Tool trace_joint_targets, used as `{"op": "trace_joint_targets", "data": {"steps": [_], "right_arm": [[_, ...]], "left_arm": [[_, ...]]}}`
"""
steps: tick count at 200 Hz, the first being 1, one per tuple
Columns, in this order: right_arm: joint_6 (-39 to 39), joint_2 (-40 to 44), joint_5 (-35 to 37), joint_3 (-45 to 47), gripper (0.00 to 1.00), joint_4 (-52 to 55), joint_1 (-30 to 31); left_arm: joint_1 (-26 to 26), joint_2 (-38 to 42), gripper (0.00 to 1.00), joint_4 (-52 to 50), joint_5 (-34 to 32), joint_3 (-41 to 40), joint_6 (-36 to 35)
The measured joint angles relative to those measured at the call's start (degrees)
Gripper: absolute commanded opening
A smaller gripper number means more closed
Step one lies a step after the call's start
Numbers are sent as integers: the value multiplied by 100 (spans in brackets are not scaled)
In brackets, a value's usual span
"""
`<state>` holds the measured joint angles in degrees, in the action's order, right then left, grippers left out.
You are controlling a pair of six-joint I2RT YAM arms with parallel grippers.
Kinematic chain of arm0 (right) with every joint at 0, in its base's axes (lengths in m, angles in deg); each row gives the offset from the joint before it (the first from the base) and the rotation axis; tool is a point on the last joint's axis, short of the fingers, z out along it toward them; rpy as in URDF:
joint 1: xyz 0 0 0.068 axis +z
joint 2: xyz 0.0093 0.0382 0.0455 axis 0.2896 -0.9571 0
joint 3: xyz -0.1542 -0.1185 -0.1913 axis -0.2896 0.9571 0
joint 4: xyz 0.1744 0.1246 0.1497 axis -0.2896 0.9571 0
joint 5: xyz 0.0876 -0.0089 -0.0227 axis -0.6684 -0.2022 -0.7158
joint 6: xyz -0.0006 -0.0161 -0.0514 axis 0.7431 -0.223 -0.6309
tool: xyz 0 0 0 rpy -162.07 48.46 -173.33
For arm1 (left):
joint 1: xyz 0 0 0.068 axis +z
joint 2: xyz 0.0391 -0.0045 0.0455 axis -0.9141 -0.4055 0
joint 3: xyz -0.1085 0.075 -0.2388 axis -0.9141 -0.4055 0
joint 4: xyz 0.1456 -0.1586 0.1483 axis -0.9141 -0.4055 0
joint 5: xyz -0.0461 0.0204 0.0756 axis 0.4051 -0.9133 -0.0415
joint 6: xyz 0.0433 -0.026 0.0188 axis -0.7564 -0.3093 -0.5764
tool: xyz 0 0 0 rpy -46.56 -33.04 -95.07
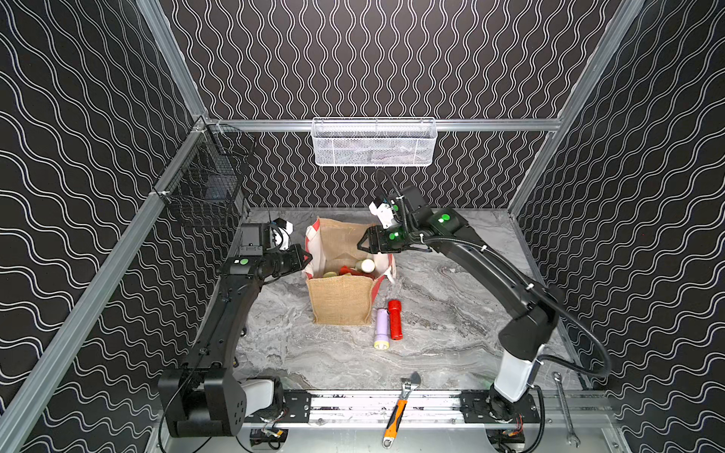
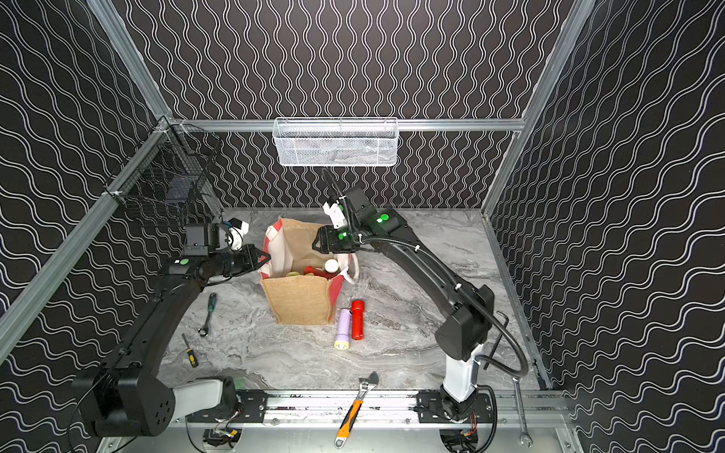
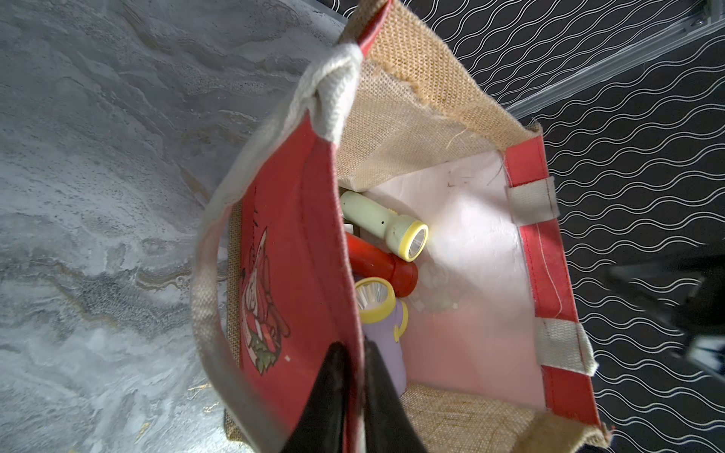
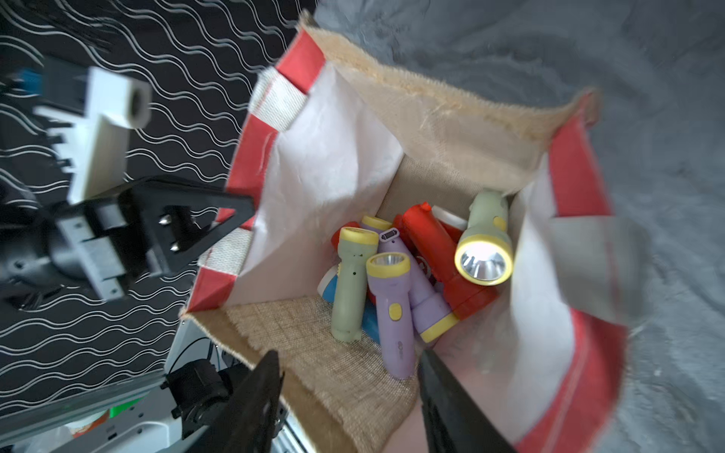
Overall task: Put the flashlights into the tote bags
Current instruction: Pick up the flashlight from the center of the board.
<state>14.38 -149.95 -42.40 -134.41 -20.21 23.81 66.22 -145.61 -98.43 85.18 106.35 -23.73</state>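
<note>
The tote bag (image 1: 341, 300) (image 2: 298, 302) stands open in the middle of the table. My left gripper (image 1: 308, 259) (image 3: 355, 347) is shut on its red left wall (image 3: 290, 235), one finger outside and one inside. My right gripper (image 1: 361, 244) (image 4: 349, 355) hovers open over the bag's back right rim, holding nothing. Several flashlights lie inside: a pale green one (image 4: 486, 243) with a yellow head, a lilac one (image 4: 392, 310), a red one (image 4: 439, 259). On the table by the bag's front right corner lie a lilac flashlight (image 1: 381, 327) (image 2: 343, 328) and a red flashlight (image 1: 394, 319) (image 2: 357, 319), side by side.
An orange-handled wrench (image 1: 400, 408) lies across the front rail, a steel spanner (image 1: 565, 408) at the front right. A small wrench (image 2: 208, 313) and a screwdriver (image 2: 189, 351) lie by the left arm. A white mesh basket (image 1: 372, 143) hangs on the back wall, a black wire basket (image 1: 204, 184) at the left.
</note>
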Motion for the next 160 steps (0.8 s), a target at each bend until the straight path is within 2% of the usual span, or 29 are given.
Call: {"op": "trace_joint_targets", "data": {"steps": [95,132,160], "right_arm": [[-208,2142,656,2363,66,-391,-52],[-229,3132,459,3687,70,-997,-52],[-138,3434,426,4258,70,-1239,-61]], "left_arm": [[0,-9,15,-2,-9,0,-2],[0,20,15,-4,-17,0,-2],[0,31,15,-4,-15,0,-2]]}}
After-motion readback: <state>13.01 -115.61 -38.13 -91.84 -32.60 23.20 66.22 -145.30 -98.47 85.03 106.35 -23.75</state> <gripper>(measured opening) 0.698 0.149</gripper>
